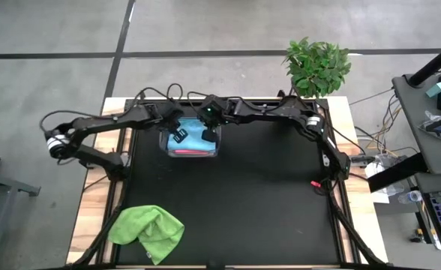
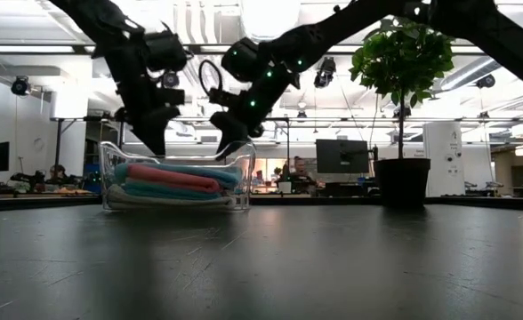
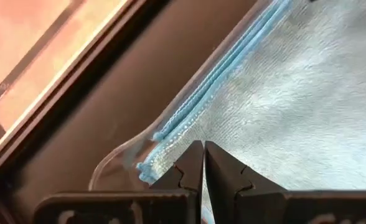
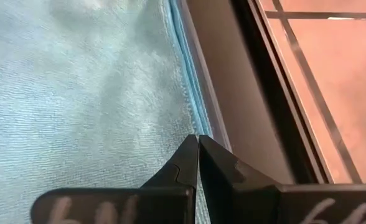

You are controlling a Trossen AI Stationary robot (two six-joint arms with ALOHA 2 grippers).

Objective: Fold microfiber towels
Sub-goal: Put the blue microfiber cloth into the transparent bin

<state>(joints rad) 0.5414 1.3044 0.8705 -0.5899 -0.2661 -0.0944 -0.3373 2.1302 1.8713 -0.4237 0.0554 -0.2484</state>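
We saw both pincers clenched empty over the clear plastic tub (image 1: 193, 142): left gripper (image 3: 203, 163) and right gripper (image 4: 198, 158) pressed near opposite hems of the folded light blue microfiber towel (image 1: 196, 136). The crumpled lime green towel (image 1: 147, 231) lay well apart; soft and limp, best pinched at a corner.

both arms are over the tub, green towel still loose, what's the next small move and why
Probably lift both shut grippers, left and right, clear of the tub: folded towels already lie stacked inside, while the green towel lies crumpled at the table's near edge, unfolded.
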